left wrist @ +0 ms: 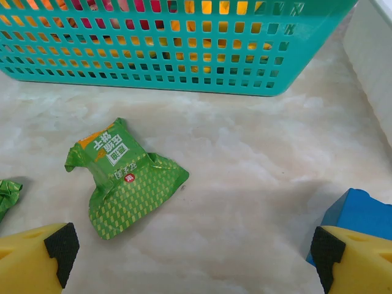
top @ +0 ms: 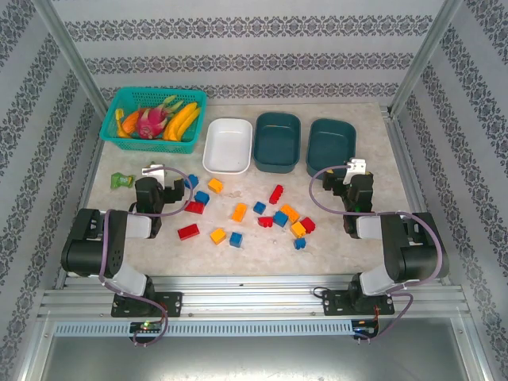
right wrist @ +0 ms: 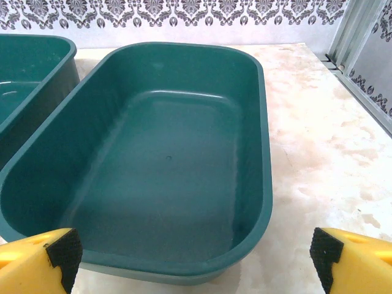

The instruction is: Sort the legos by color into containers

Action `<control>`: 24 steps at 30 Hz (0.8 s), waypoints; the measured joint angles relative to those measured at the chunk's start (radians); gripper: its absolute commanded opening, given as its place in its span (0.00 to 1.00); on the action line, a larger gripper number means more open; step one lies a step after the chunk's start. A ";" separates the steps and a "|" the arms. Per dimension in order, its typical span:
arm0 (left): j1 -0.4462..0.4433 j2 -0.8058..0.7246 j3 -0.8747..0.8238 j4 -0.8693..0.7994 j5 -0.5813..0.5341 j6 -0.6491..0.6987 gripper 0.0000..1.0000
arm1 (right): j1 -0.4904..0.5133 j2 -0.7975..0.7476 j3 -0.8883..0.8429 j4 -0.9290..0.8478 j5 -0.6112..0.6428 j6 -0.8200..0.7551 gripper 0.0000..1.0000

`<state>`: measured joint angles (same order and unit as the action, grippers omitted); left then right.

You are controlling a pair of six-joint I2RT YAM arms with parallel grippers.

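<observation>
Sixteen legos (top: pixel 239 212) lie scattered mid-surface (top: pixel 262 260): six blue, five orange, five red. Behind them sit one white tub (top: pixel 228 147) and two teal tubs (top: pixel 277 143). The left fingers (left wrist: pixel 61 246) and right fingers (right wrist: pixel 64 251) are spread wide, gripping nothing.

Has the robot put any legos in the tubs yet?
Not yet. The white tub, the middle teal tub and the right teal tub look empty. The left gripper and right gripper are open, holding nothing. All the red, blue and orange legos lie loose on the table, waiting to be sorted.
</observation>
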<state>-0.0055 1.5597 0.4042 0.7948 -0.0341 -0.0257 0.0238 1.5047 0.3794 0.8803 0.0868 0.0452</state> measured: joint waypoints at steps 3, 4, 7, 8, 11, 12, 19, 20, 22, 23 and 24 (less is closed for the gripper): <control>0.000 0.000 0.000 0.000 0.000 0.000 1.00 | 0.000 0.000 0.000 0.000 0.000 0.000 0.98; 0.000 0.000 0.000 0.000 0.000 0.000 1.00 | 0.000 0.000 0.000 0.000 -0.002 0.000 0.98; 0.000 0.000 0.000 0.000 0.000 0.000 1.00 | 0.000 0.000 0.000 0.000 -0.003 0.000 0.98; 0.000 0.000 0.000 0.000 0.000 0.000 1.00 | 0.000 0.000 0.000 0.000 -0.003 0.000 0.98; 0.000 0.000 0.000 0.000 0.000 0.000 1.00 | 0.000 0.000 0.000 0.000 -0.003 0.000 0.98; 0.000 0.000 0.000 0.000 0.000 0.000 1.00 | 0.000 0.000 0.000 0.000 -0.003 0.000 0.98; 0.000 0.000 0.000 0.000 0.000 0.000 1.00 | 0.000 0.000 0.000 0.000 -0.003 0.000 0.98; 0.000 0.000 0.000 -0.002 0.003 0.000 1.00 | 0.000 0.000 0.000 0.000 -0.003 0.000 0.98; 0.000 -0.013 0.013 -0.044 0.011 0.001 1.00 | 0.000 0.000 0.000 0.000 -0.003 0.000 0.98; -0.002 -0.025 0.022 -0.067 0.013 0.003 1.00 | 0.000 -0.001 0.000 0.000 -0.004 0.000 0.98; -0.003 -0.043 0.030 -0.087 0.012 0.005 1.00 | 0.000 -0.005 0.000 -0.004 -0.005 0.000 0.98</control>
<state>-0.0090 1.5162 0.4339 0.7082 -0.0223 -0.0208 0.0238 1.4998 0.3794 0.8764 0.0822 0.0448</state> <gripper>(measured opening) 0.997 0.977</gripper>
